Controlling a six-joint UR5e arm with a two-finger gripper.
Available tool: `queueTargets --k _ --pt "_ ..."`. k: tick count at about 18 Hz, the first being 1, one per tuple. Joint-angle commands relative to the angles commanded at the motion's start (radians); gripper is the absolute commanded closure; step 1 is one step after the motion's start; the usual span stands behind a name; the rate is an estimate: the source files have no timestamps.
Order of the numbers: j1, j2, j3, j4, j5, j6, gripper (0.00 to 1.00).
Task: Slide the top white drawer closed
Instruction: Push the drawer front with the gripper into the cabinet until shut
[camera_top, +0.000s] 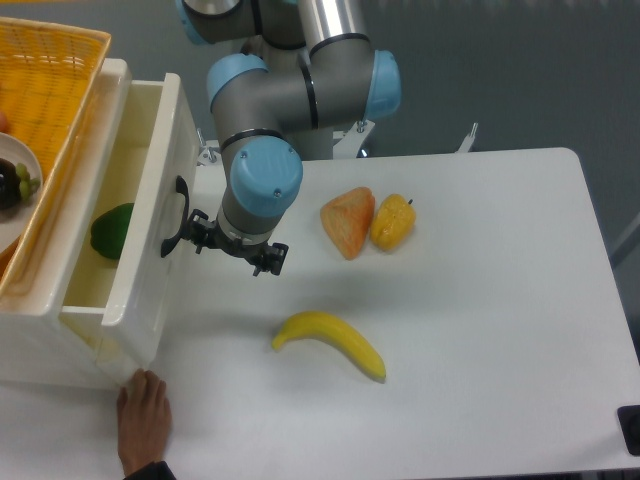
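Observation:
The top white drawer (150, 215) stands partly pulled out of its white cabinet (45, 350) at the left, its front panel facing right with a curved black handle (177, 216). A green pepper (108, 231) lies inside it. My gripper (233, 250) hangs low just right of the front panel, open, with nothing between its fingers. Its left finger (198, 238) sits right beside the handle and seems to press against the panel; contact is hard to make out.
A yellow woven basket (45, 85) and a plate (12, 195) sit on top of the cabinet. A banana (330, 341), an orange piece (347, 222) and a yellow pepper (393, 222) lie on the table. A person's hand (143, 420) rests at the cabinet's front corner.

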Motion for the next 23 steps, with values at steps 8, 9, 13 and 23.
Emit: queueTargets --k 8,9,13,23 --pt "-0.054 0.012 -0.002 -0.002 0.003 -0.042 0.0" --pt "-0.057 0.011 0.0 -0.002 0.003 -0.042 0.0" --pt "-0.06 0.014 0.0 0.0 0.002 -0.042 0.0" --pt "-0.071 0.015 0.011 0.0 0.006 -0.04 0.0"
